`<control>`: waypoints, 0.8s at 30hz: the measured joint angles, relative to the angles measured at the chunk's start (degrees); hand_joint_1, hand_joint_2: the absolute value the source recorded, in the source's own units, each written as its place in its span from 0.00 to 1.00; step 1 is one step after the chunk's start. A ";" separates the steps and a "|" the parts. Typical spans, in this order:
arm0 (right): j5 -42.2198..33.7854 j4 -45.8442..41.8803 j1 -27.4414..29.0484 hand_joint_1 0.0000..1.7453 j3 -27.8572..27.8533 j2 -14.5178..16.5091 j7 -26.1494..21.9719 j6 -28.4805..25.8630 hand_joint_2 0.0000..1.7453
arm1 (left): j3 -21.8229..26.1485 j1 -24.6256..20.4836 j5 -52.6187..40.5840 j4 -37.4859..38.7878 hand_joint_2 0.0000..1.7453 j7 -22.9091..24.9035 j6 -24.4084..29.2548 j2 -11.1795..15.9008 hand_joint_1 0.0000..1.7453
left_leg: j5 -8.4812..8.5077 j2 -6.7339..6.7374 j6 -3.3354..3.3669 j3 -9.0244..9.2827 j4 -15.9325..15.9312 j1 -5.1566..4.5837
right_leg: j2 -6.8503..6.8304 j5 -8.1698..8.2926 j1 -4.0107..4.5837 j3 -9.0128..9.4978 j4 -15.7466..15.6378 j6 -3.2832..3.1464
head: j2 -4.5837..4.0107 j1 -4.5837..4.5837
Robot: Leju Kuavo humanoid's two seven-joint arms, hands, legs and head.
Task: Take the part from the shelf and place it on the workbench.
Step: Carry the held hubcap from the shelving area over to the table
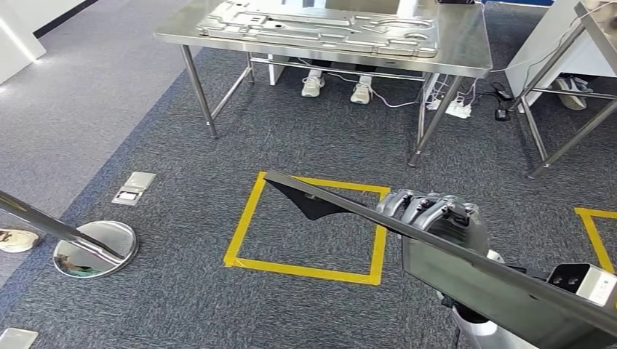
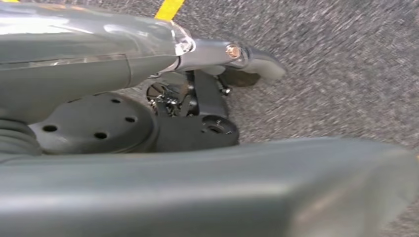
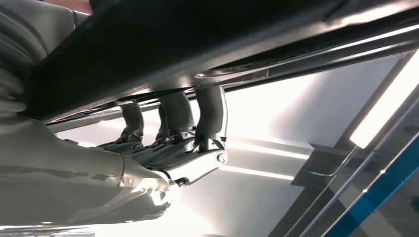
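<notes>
The right hand (image 1: 435, 214) grips a long, dark, flat metal part (image 1: 378, 218), its fingers (image 3: 210, 116) curled over the edge; the part slants from near the yellow tape square (image 1: 309, 227) on the carpet down toward the robot's right side. The left hand (image 2: 197, 64) hangs over the carpet beside dark body parts; it is released.

Ahead, past the tape square, stands one steel surface (image 1: 466, 43) on thin legs, carrying one large pressed metal panel (image 1: 320, 27). Under it are a person's two white shoes (image 1: 338, 87), and by its right legs a white power strip (image 1: 457, 109) with cables. A second surface (image 1: 582, 29) stands to the right. On the left lie one round mirrored base (image 1: 109, 240) and two floor socket plates (image 1: 134, 187).
</notes>
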 joint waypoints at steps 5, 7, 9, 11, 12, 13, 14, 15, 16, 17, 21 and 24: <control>0.39 0.08 0.13 1.00 0.11 0.04 0.28 -0.04 1.00 | 0.00 0.11 -0.02 0.00 1.00 0.01 0.02 0.00 0.00 | -1.59 -0.17 0.33 2.11 0.01 -0.51 | 0.02 3.76 0.32 -3.72 2.68 -0.44 | -0.01 0.00; 0.45 0.09 0.07 1.00 0.17 0.09 0.45 -0.06 1.00 | 0.00 0.06 -0.02 0.00 1.00 0.02 0.02 0.00 0.00 | -2.50 -0.29 -0.22 3.09 0.08 -0.65 | 0.03 7.34 0.59 -0.98 -4.22 -0.96 | 0.00 -0.01; 0.49 0.06 0.03 1.00 0.23 0.15 0.49 -0.08 1.00 | 0.00 -0.06 -0.02 0.00 1.00 0.03 0.02 0.00 0.00 | -3.01 -0.24 -0.76 3.29 0.09 -0.69 | 0.15 7.31 0.92 0.13 -6.84 -1.43 | 0.01 -0.01; 0.50 0.01 0.00 1.00 0.25 0.24 0.49 -0.15 1.00 | 0.00 -0.21 -0.04 0.00 1.00 0.02 0.02 0.01 0.00 | -3.32 -0.14 -1.21 3.42 -0.05 -0.60 | 0.28 6.86 0.87 0.43 -7.51 -1.86 | 0.01 -0.01; 0.49 -0.03 -0.04 1.00 0.25 0.31 0.49 -0.21 1.00 | 0.00 -0.28 -0.04 0.00 1.00 0.00 0.02 0.01 0.00 | -3.71 -0.10 -1.51 3.40 0.35 -0.58 | 0.28 6.73 0.73 0.72 -7.73 -2.13 | 0.01 -0.04; 0.48 -0.07 -0.12 1.00 0.25 0.43 0.48 -0.28 1.00 | 0.00 -0.34 -0.05 0.00 1.00 -0.02 0.02 0.02 0.00 | -4.45 -0.09 -1.86 2.84 1.70 -0.53 | 0.18 6.57 0.52 1.06 -7.94 -2.42 | 0.01 -0.07; 0.48 -0.10 -0.18 1.00 0.26 0.57 0.47 -0.33 1.00 | 0.00 -0.38 -0.05 0.00 1.00 -0.03 0.02 0.02 0.00 | -5.58 -0.09 -2.21 1.57 4.21 -0.40 | 0.06 6.36 0.36 1.44 -8.07 -2.65 | 0.01 -0.10; 0.47 -0.11 -0.23 1.00 0.26 0.69 0.46 -0.36 1.00 | 0.00 -0.37 -0.05 0.00 1.00 -0.04 0.02 0.02 0.00 | -6.82 -0.09 -2.52 -0.42 7.72 -0.26 | -0.03 6.05 0.35 1.74 -8.10 -2.84 | 0.00 -0.14; 0.44 -0.10 -0.25 1.00 0.26 0.80 0.45 -0.37 1.00 | 0.00 -0.28 -0.06 0.00 1.00 -0.02 0.03 0.02 0.00 | -7.91 -0.08 -2.77 -2.79 11.52 -0.09 | -0.08 5.71 0.34 2.06 -8.10 -2.91 | 0.00 -0.15; 0.38 -0.09 -0.23 1.00 0.26 0.90 0.45 -0.37 1.00 | 0.00 -0.15 -0.07 0.00 1.00 0.02 0.05 0.02 0.00 | -8.27 -0.08 -2.95 -4.86 14.42 0.06 | -0.07 5.33 0.33 2.49 -8.10 -2.90 | 0.00 -0.15; -0.53 -0.06 -0.26 1.00 0.32 1.44 0.56 -0.27 1.00 | 0.00 0.12 -0.05 0.00 1.00 0.08 0.15 0.03 0.00 | -0.46 -0.34 -2.81 -4.96 8.63 0.19 | 0.14 3.36 0.21 5.18 -8.17 -2.45 | 0.00 -0.15; -1.31 0.08 -0.59 1.00 0.42 1.73 0.75 -0.09 1.00 | 0.00 0.29 -0.02 0.00 1.00 0.13 0.20 0.04 0.00 | 1.63 -1.19 -1.74 -2.96 3.16 -0.25 | 0.63 2.54 0.13 5.98 -8.37 -1.40 | -0.01 -0.20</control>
